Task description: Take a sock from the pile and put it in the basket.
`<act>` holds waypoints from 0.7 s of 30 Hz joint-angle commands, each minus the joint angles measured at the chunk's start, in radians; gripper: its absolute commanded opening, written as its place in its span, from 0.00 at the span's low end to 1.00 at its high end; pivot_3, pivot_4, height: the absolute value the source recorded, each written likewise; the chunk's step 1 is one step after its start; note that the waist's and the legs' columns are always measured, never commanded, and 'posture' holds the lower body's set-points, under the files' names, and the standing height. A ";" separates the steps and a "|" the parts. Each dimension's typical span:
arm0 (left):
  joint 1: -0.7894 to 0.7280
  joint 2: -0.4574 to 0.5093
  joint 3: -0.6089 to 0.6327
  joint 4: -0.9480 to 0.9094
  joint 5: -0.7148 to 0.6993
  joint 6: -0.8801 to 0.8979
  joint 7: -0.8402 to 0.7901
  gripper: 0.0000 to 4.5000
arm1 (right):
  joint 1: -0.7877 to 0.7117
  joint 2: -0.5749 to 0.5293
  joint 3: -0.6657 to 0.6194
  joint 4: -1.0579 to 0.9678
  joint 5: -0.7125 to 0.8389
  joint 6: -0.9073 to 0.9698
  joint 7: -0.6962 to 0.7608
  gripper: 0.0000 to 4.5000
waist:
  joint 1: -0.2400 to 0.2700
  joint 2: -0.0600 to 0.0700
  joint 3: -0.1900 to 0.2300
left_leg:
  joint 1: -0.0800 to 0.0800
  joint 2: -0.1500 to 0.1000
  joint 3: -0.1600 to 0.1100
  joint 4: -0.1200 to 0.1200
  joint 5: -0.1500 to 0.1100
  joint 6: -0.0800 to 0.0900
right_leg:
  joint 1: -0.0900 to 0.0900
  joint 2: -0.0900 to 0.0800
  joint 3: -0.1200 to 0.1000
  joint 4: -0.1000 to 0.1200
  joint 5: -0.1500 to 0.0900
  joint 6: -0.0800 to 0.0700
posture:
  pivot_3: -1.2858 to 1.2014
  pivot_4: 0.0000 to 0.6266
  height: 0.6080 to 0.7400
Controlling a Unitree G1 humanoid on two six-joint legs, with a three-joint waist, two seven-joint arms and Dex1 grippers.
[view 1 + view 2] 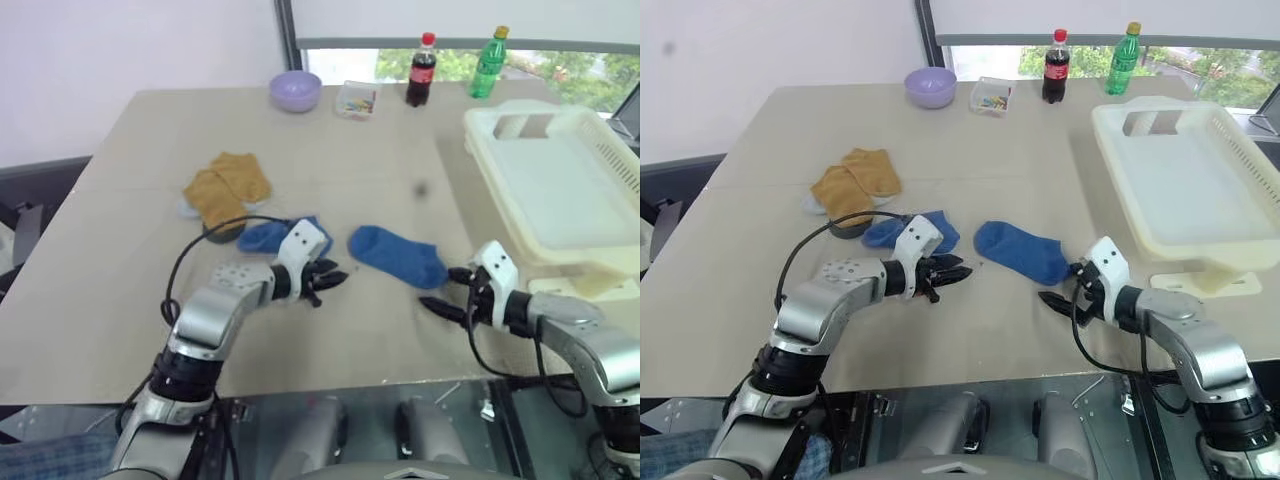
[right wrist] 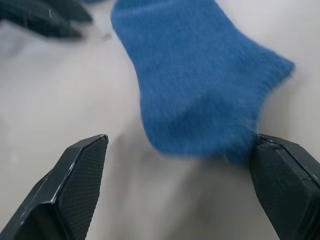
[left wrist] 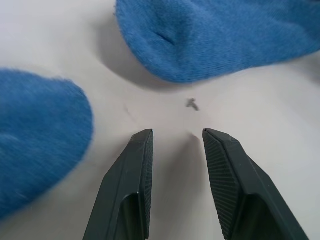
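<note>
Blue knit, soft and fuzzy: a lone blue sock (image 1: 398, 256) lies flat on the tan table (image 1: 120, 300), between the two grippers and apart from the pile (image 1: 232, 200). That pile sits further back on the left, two mustard-tan socks beside another blue one (image 1: 275, 236), with a dark round piece peeking out beneath. The left gripper (image 1: 330, 279) hovers low over bare tabletop, its ribbed black fingers (image 3: 131, 180) parted a little with nothing between them; its wrist view catches a tiny dark speck on the surface, with blue fabric on either side. The right gripper (image 1: 1060, 297) is spread wide, empty, just at the lone sock's near end; its wrist view shows the sock's fuzzy cuff between the textured pads (image 2: 75, 180). The basket (image 1: 1185, 180), cream plastic with slotted walls, overhangs the table's right edge, empty inside. Open tabletop runs between sock and basket. At the far edge stand a lilac bowl (image 1: 296, 90), a small clear box (image 1: 356, 100) and two bottles (image 1: 421, 70).
</note>
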 commanded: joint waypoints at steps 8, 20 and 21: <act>-0.001 0.002 -0.003 -0.016 -0.019 -0.005 0.048 0.39 | -0.055 0.031 -0.061 0.027 0.088 0.156 -0.067 0.45 | 0.001 0.000 0.000 | 0.000 0.000 0.000 0.000 0.000 0.000 | 0.000 0.000 0.000 0.000 0.000 0.000 | 0.52 0.24 1.00; 0.028 0.072 0.072 -0.117 -0.195 0.039 -0.085 0.39 | 0.045 -0.153 -0.013 -0.113 0.148 0.115 0.150 0.01 | 0.000 0.000 0.000 | -0.002 0.000 -0.001 -0.001 0.000 0.001 | -0.001 0.000 -0.001 -0.002 0.000 0.000 | 0.52 0.24 1.00; 0.040 0.098 0.088 -0.133 -0.225 0.049 -0.113 0.39 | 0.061 -0.194 -0.019 -0.132 0.164 0.104 0.200 0.01 | -0.001 0.000 0.001 | -0.002 0.000 -0.001 -0.001 0.000 0.001 | 0.000 0.000 -0.001 -0.003 0.000 0.000 | 0.52 0.24 1.00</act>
